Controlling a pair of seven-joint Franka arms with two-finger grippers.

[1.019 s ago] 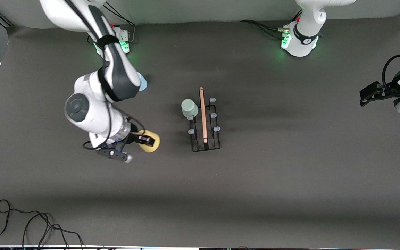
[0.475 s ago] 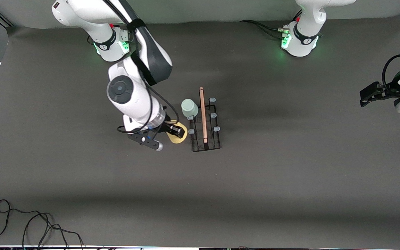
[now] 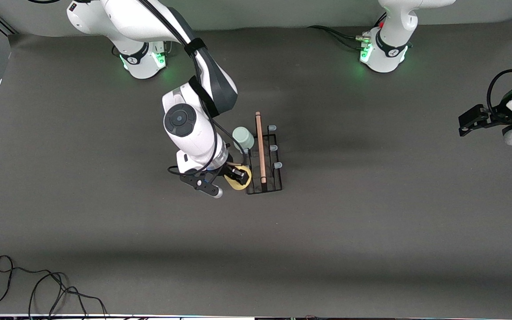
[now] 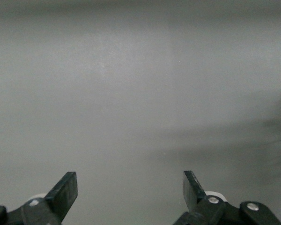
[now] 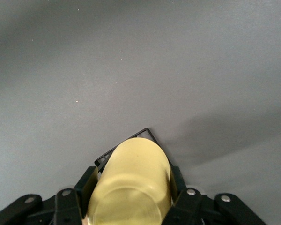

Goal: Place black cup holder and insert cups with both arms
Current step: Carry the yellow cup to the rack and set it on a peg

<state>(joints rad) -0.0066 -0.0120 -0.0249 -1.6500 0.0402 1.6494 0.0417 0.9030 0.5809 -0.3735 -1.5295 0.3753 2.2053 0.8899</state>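
The right end effector (image 3: 237,174) clamps the yellow cup (image 3: 241,179) over the corner of the black cup holder (image 3: 262,169) nearest the front camera, on the right arm's side. The rack stands mid-tabletop (image 3: 371,222), a pale green cup (image 3: 242,138) on one prong, with open room toward every edge. The left end effector (image 3: 468,122) waits with fingers spread wide at the tabletop edge at the left arm's end.

Green cup (image 3: 242,138) on black cup holder (image 3: 263,169); adjacent prongs open.

A robotics lab: two bench-mounted arms (image 3: 194,115) on a grey-covered table (image 3: 371,231), loose cables (image 3: 38,284).
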